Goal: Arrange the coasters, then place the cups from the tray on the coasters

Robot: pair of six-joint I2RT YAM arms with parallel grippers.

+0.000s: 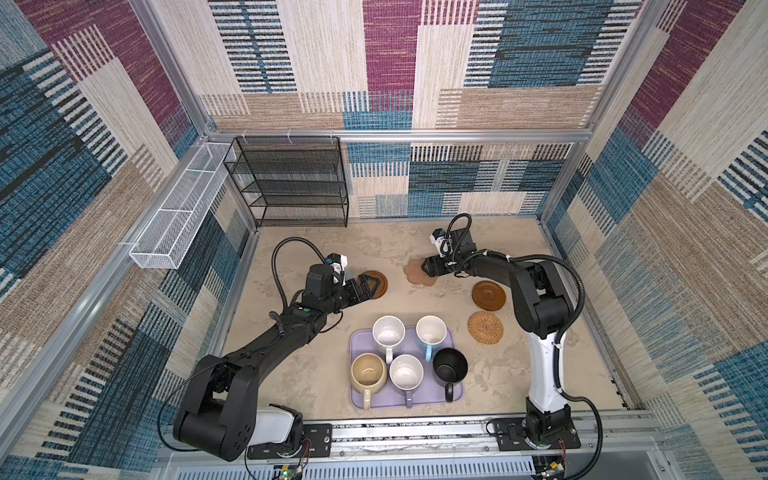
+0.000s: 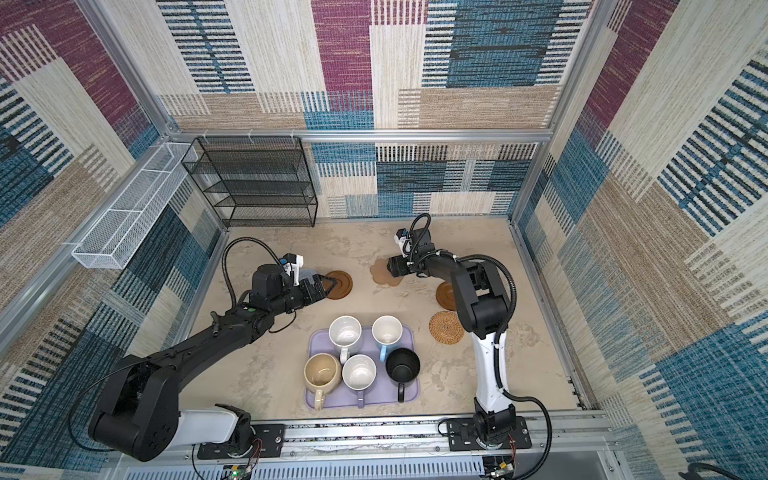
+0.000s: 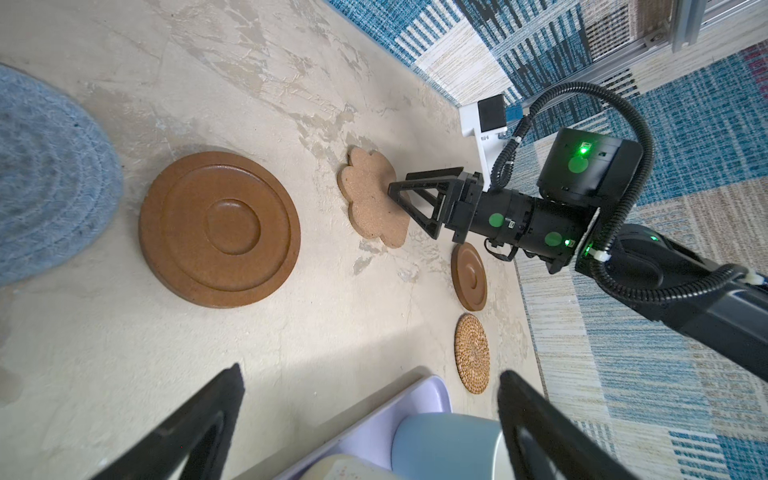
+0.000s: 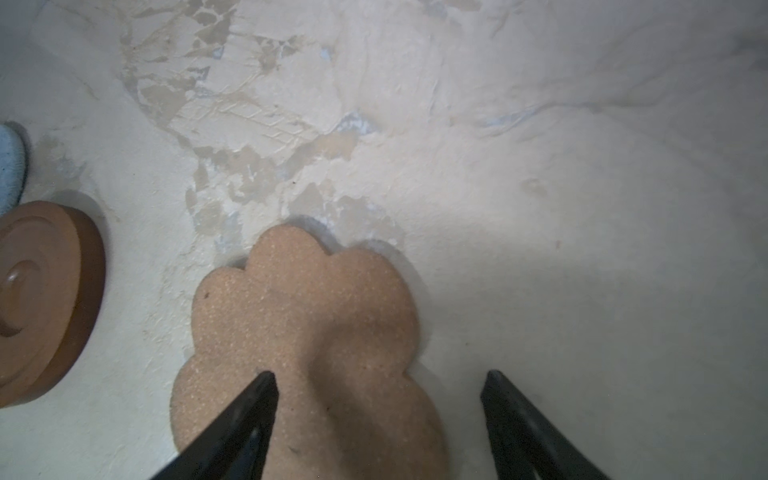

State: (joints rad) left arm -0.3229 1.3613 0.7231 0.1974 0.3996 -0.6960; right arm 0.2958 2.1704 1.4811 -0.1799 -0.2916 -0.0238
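The tan paw-shaped coaster lies flat on the table. My right gripper hangs open low over its edge, one finger above the mat and the other above bare table. My left gripper stands open and empty beside a dark brown disc coaster. The grey-blue woven coaster lies just left of that disc. A second brown disc and the rattan coaster lie at the right. On the lavender tray stand the speckled white, light blue, beige, lavender and black cups.
A black mesh shelf rack stands at the back left against the wall. A white wire basket hangs on the left wall. Patterned walls close in the table on three sides.
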